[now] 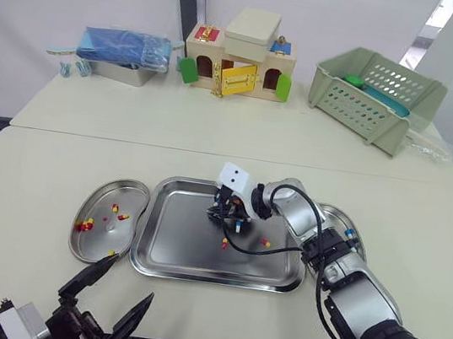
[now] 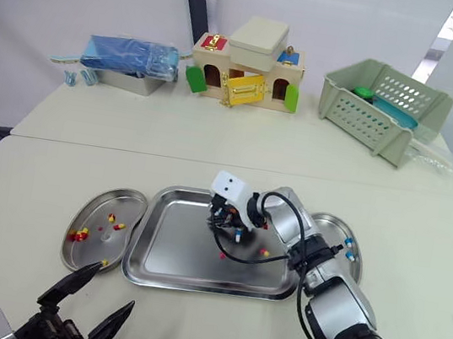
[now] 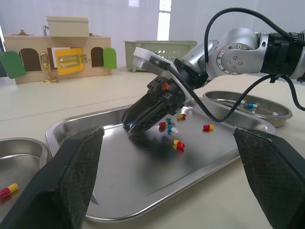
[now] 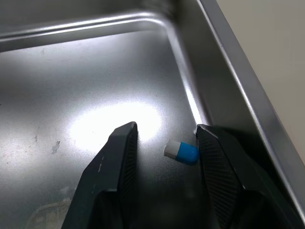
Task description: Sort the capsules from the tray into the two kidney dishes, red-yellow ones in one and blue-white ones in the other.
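right tool [image 4: 166,133]: two black fingers apart, tips lowered to the floor of the tray [image 1: 194,274], clamped on nothing.
blue-white capsule [image 4: 181,151]: one half blue, one half white, glossy; lies flat on the tray floor between those fingers, just beside one of them.
red-yellow capsules [image 1: 265,243]: a few loose in the tray near the right tool.
left kidney dish [image 1: 110,185]: steel, holds several red-yellow ones.
right kidney dish [image 3: 267,114]: steel, holds blue-white ones.
left tool [image 1: 134,277]: fingers wide apart, empty, at the near edge of the table [image 1: 35,192].
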Robot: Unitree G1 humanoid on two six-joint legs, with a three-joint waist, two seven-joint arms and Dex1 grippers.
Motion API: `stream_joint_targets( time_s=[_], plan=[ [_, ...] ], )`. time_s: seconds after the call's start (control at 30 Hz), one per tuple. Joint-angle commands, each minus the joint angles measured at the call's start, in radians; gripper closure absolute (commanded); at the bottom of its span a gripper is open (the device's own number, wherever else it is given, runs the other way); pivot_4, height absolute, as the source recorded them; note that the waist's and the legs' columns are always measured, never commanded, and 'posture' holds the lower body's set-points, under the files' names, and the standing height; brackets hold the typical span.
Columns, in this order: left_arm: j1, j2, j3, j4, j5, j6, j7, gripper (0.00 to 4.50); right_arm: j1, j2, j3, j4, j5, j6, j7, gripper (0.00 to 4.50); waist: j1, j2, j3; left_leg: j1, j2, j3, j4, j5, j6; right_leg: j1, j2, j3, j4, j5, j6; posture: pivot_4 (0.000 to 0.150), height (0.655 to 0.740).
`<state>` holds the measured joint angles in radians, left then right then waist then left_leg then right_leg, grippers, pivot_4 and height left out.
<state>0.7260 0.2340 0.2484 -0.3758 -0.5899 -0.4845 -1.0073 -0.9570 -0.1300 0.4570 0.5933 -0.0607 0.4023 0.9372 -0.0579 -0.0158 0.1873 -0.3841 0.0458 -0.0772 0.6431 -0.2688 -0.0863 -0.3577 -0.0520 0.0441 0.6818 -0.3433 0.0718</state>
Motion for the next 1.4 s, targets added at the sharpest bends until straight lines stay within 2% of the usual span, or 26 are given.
stream_joint_targets(
  time_s=[0.03,0.47,0.67,1.17,1.4],
  plan=[
    [0.008,0.005,-0.007,0.003,-0.004,-0.029,-0.004,0.00,0.003,-0.001,-0.015,-0.034,-0.002,0.005,0.005,2.31,0.000,0.000,0.000,0.000,0.000,0.000,0.000,0.000,0.000,0.000,0.000,0.000,0.000,0.000,0.000,0.150,0.7400],
    [0.011,0.007,-0.012,0.058,-0.021,-0.076,-0.042,0.00,0.015,-0.031,0.000,-0.058,-0.027,0.033,0.033,2.31,0.000,0.000,0.000,0.000,0.000,0.000,0.000,0.000,0.000,0.000,0.000,0.000,0.000,0.000,0.000,0.150,0.7400],
    [0.015,0.011,-0.008,0.069,-0.034,-0.083,-0.058,0.00,0.017,-0.018,-0.005,-0.058,-0.031,0.034,0.032,3.66,0.000,0.000,0.000,0.000,0.000,0.000,0.000,0.000,0.000,0.000,0.000,0.000,0.000,0.000,0.000,0.150,0.7400],
    [0.004,0.042,-0.027,0.001,-0.018,-0.039,0.008,0.00,0.026,-0.016,-0.010,-0.072,-0.028,0.033,0.036,3.66,0.000,0.000,0.000,0.000,0.000,0.000,0.000,0.000,0.000,0.000,0.000,0.000,0.000,0.000,0.000,0.150,0.7400],
    [0.007,0.057,-0.034,-0.010,-0.013,-0.039,0.020,0.00,0.032,-0.035,-0.048,-0.176,0.018,0.078,0.075,3.66,0.000,0.000,0.000,0.000,0.000,0.000,0.000,0.000,0.000,0.000,0.000,0.000,0.000,0.000,0.000,0.150,0.7400]
  ],
)
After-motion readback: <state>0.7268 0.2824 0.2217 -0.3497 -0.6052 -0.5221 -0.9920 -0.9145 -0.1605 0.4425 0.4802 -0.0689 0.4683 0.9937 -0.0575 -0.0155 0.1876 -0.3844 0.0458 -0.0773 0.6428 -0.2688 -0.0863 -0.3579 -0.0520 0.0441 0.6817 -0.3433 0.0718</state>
